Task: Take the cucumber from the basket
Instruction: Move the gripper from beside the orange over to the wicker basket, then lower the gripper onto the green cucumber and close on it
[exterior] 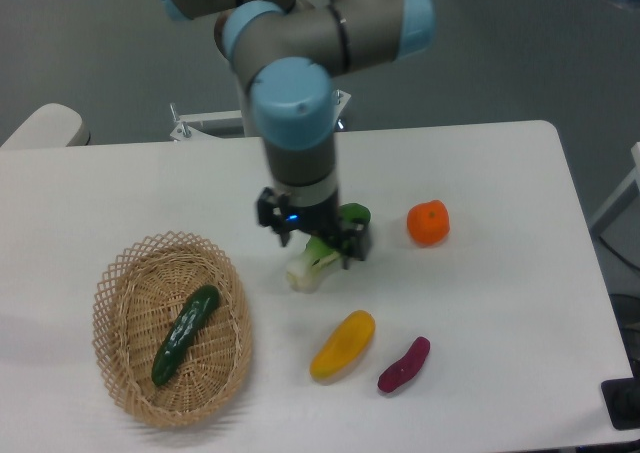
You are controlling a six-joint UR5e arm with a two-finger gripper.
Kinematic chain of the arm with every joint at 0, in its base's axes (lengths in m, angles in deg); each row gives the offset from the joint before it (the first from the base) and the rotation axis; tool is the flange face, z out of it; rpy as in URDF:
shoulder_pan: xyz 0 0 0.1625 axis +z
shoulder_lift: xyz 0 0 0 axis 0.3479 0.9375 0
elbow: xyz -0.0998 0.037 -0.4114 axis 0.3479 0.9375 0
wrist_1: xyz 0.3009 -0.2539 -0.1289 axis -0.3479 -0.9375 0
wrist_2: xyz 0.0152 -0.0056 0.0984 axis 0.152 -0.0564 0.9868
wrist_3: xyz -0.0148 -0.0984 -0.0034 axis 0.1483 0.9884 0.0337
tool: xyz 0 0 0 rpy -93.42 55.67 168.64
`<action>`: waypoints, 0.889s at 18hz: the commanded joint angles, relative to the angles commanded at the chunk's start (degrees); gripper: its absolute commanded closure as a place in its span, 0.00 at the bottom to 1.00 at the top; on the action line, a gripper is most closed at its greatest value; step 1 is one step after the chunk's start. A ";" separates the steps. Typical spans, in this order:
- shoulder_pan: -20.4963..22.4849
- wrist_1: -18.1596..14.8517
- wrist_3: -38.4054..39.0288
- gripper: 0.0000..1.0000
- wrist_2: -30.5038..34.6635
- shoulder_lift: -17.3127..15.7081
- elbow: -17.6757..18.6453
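From the fixed camera, my tool point(314, 238) hangs with its fingers spread and nothing between them, above the bok choy point(318, 255) near the middle of the white surface point(500, 293). The cucumber point(185, 334) lies slantwise inside the basket point(120, 273) at the near left, well apart from my tool. An orange fruit point(428, 223) sits to the right; a yellow vegetable point(342, 345) and a purple one point(404, 364) lie nearer.
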 joint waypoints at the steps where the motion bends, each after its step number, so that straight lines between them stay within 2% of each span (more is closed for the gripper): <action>1: -1.32 0.70 1.50 0.00 -0.18 1.05 0.09; 5: -5.71 7.72 4.68 0.00 -0.18 5.01 0.44; 14: -10.47 13.09 2.75 0.00 -0.09 11.78 0.36; 16: -10.73 13.19 1.78 0.00 0.00 12.57 0.70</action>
